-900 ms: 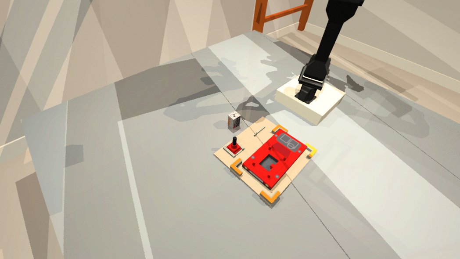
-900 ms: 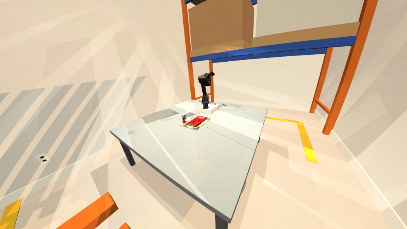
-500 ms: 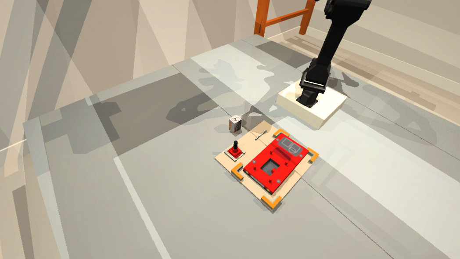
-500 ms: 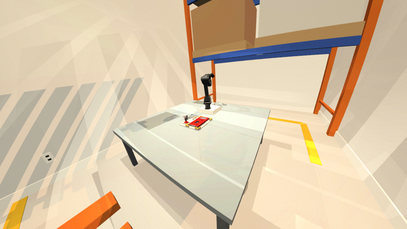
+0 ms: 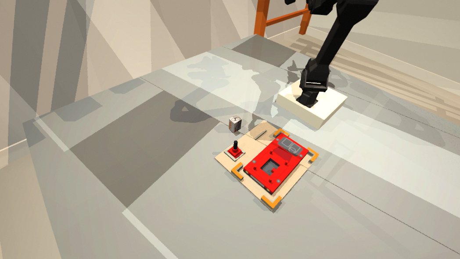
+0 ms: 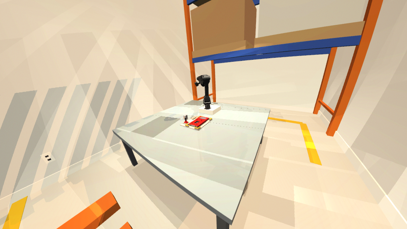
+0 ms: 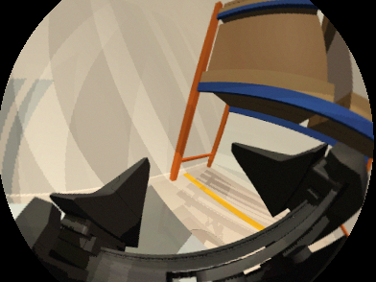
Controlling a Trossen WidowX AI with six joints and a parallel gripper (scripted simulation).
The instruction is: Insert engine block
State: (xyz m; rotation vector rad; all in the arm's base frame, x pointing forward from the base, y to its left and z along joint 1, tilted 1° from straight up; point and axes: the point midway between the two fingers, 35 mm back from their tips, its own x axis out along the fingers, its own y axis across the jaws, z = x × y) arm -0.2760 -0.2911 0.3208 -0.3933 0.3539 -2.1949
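Observation:
The red car body lies flat on a tan board. Its square opening shows a dark grey floor and a small red rib at one side; no block is in it. A small grey-and-white block, apparently the engine block, stands upright on the table just off the board's back left edge. In the exterior view it is small and partly hidden. My gripper is open and empty, raised high above the table and away from the parts. Its fingertips are wide apart in the wrist view.
A red base with a black post stands in a pale frame on the board's left. Orange corner brackets surround the car body. A thin grey bar lies behind it. The arm stands on a cream plinth; an orange-and-blue rack is beyond the table.

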